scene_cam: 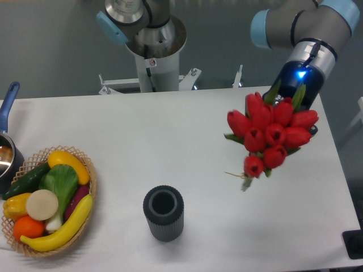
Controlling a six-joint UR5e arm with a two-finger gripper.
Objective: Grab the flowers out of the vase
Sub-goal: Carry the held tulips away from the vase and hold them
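From my console I could barely see the pincer (286, 96): it sat behind the bunch, under the wrist with its blue glowing ring, and the blooms hid the fingers, so I could not tell whether they were spread or pinched. What I could see was the flowers (271, 133), a tight cluster of red tulip buds with green leaves poking out at the top, hanging right at the end of the arm, heads turned toward the camera, up in the air over the right part of the white surface (170, 141). A thin bit of stem or dried sprig trailed down from the lowest bud. The bunch touched nothing below it.

Well apart from it, down toward the front edge and near the middle, the vase (163, 213) stood upright, a dark grey ribbed cylinder, its open mouth showing dark inside with no stems in it.

Far over on the left, a wicker basket (91, 187) held a yellow banana, a cucumber, an orange, yellow peppers and a leafy green vegetable. Just beyond it, at the left edge, I saw a pot with a blue handle (8, 105), only partly in view. At the back stood the arm's base column (152, 48).
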